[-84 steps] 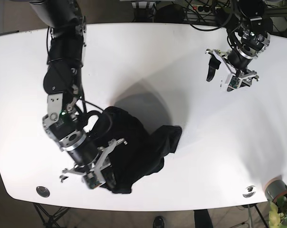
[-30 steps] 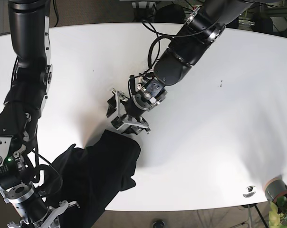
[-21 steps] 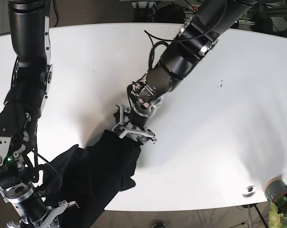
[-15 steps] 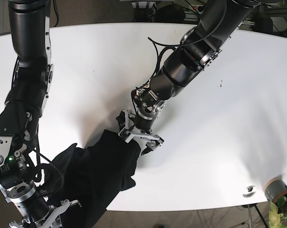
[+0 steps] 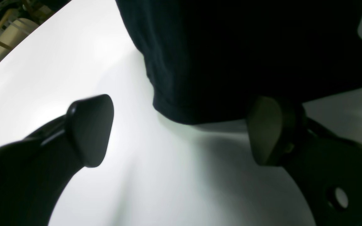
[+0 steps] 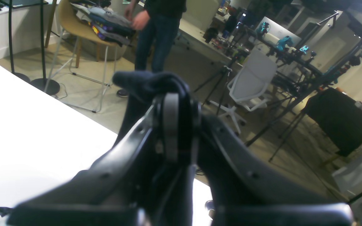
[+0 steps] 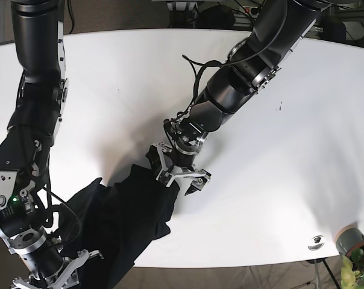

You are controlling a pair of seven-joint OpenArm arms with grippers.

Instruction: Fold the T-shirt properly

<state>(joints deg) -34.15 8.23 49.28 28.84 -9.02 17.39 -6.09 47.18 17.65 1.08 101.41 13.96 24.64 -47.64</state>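
Black T-shirt (image 7: 131,214) hangs from the right gripper over the near-left part of the white table (image 7: 302,150), one end running off toward the table's front edge, the other end reaching toward the table's middle. Left gripper (image 7: 178,173) is down at that inner end of the cloth; in the left wrist view its two fingers (image 5: 90,128) stand spread wide apart, with the shirt's hemmed edge (image 5: 181,116) lying on the table between them and the far finger's tip just under the fabric's shadow; whether either pad touches the cloth cannot be told. Jaws released, nothing pinched. Right gripper (image 7: 49,278) is raised high at the front-left corner, holding up the outer end of the shirt. In the right wrist view its fingers (image 6: 171,125) are pressed together with a wad of dark fabric (image 6: 149,83) bulging over the tips: clenched on the T-shirt. Background of that view shows a person (image 6: 157,34) standing by a chair (image 6: 83,31) piled with clothes.
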